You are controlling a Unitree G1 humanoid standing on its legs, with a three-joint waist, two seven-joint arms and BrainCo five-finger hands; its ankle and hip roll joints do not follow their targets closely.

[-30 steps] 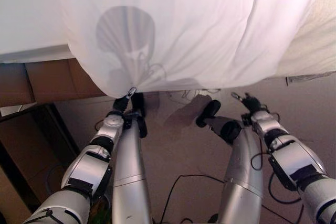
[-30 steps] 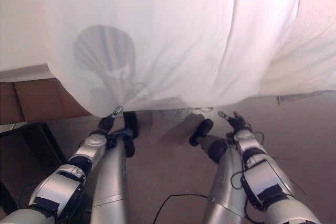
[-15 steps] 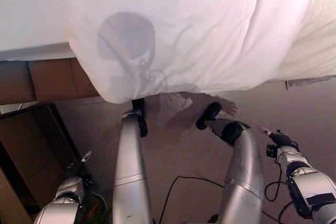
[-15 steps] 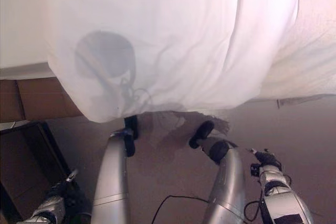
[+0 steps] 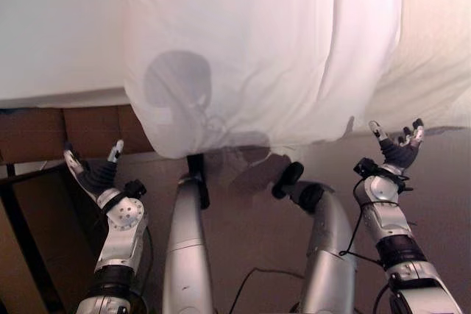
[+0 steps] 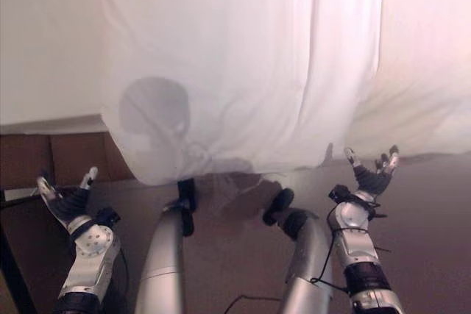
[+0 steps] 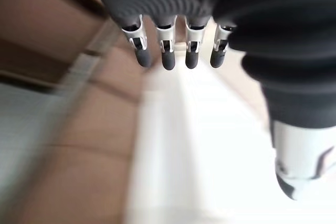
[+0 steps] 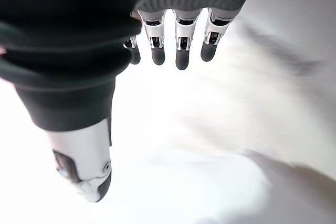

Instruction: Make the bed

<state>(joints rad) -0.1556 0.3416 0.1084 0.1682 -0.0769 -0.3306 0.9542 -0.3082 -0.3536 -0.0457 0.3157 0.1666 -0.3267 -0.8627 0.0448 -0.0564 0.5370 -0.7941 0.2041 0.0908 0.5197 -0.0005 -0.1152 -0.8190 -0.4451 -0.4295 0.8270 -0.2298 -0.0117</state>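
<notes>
open floor (image 5: 250,233) below the hanging white sheet (image 5: 243,56); brown bed base (image 5: 66,126) beside left hand (image 5: 96,178)

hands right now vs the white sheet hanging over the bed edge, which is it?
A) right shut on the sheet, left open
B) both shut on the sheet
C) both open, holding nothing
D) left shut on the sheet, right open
C: the left hand and the right hand are both raised with fingers spread, each apart from the white fabric sheet that drapes over the bed's edge.
</notes>
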